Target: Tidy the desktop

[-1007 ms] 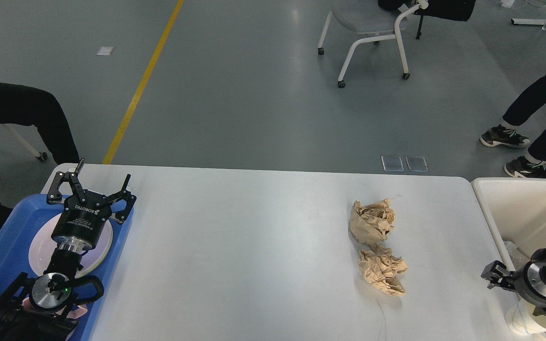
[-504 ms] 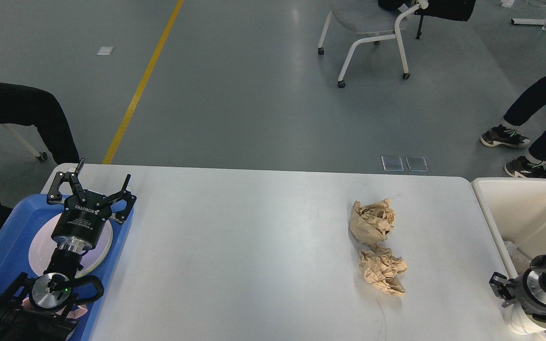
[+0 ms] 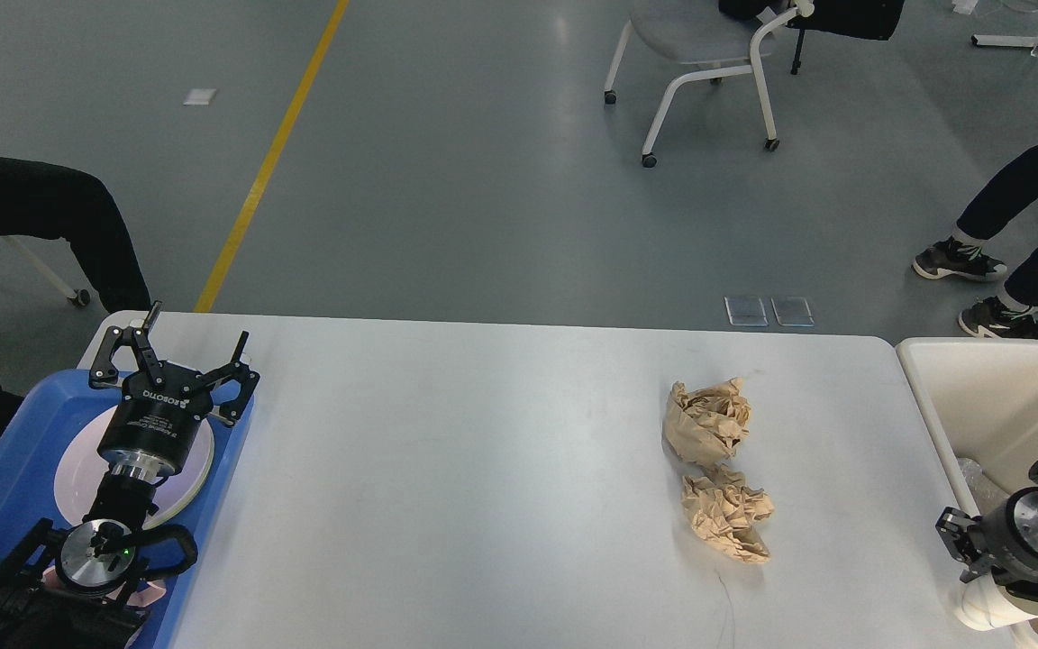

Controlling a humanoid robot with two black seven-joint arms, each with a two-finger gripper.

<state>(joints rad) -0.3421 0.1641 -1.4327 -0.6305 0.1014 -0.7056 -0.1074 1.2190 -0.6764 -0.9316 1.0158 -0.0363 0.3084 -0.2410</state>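
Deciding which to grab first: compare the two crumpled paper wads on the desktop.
The far paper wad sits farther from the robot and looks rounder; the near paper wad is closer and stretches longer toward the right. Both are crumpled brown paper, lying against each other on the desktop, with no pincer holding either.

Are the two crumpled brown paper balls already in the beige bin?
No, both paper balls lie on the desktop, left of the beige bin.

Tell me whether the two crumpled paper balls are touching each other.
Touching. The head view shows the upper paper ball meeting the lower paper ball with no white desktop between them.
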